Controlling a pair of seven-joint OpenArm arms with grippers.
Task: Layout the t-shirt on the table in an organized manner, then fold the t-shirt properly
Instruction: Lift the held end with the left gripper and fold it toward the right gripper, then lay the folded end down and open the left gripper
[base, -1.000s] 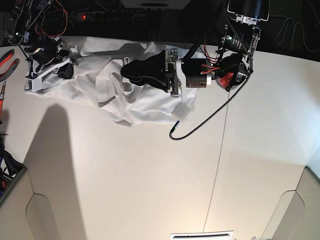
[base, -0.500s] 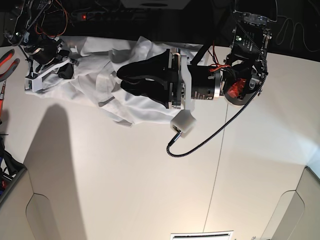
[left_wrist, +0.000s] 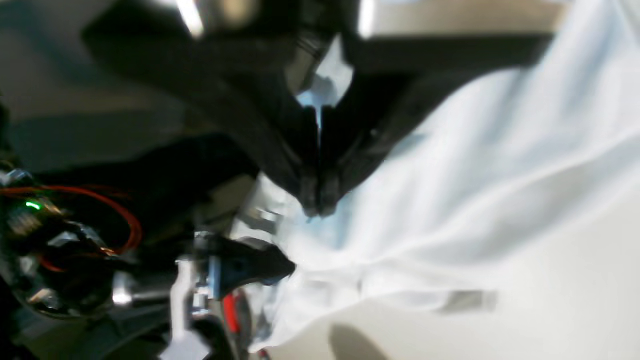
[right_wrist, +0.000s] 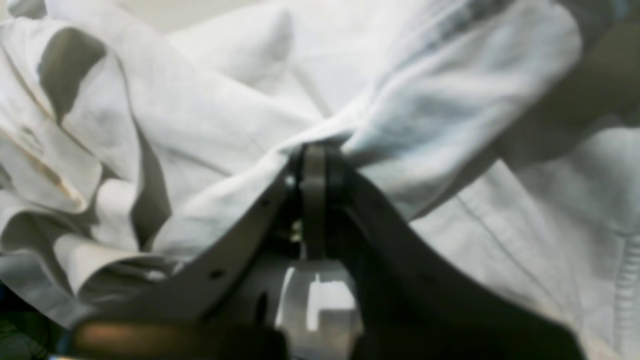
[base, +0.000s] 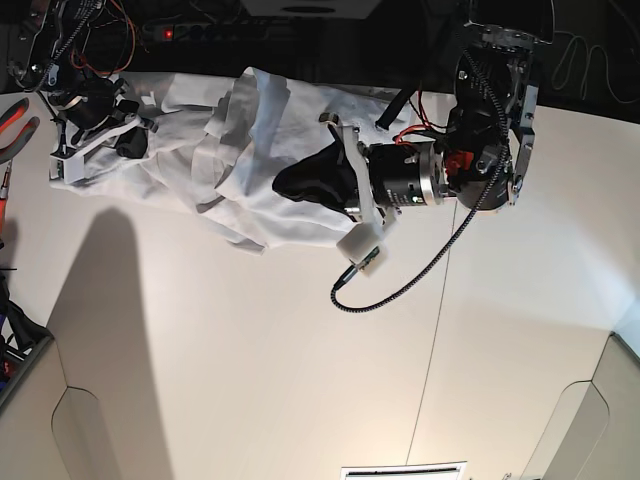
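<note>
The t-shirt (base: 240, 150) lies crumpled along the upper edge of the table (base: 300, 350), in the upper left and upper centre of the base view, with loose folds and one raised ridge of cloth near the top centre.

Left gripper (base: 300, 182): positioned at upper centre of the base view, on the right-hand part of the cloth. In the left wrist view the left gripper (left_wrist: 315, 200) has its jaws pressed together, tips meeting at the edge of the white fabric (left_wrist: 450, 200). That view is blurred; whether cloth is pinched between the tips cannot be told.

Right gripper (base: 120, 135): positioned at upper left of the base view, at the left end of the garment. In the right wrist view the right gripper (right_wrist: 314, 160) is clamped on a bunched fold of the t-shirt (right_wrist: 200, 125), with cloth drawn taut to both sides of the tips.

A thin dark seam (base: 437, 330) runs down the table at right of centre.
</note>
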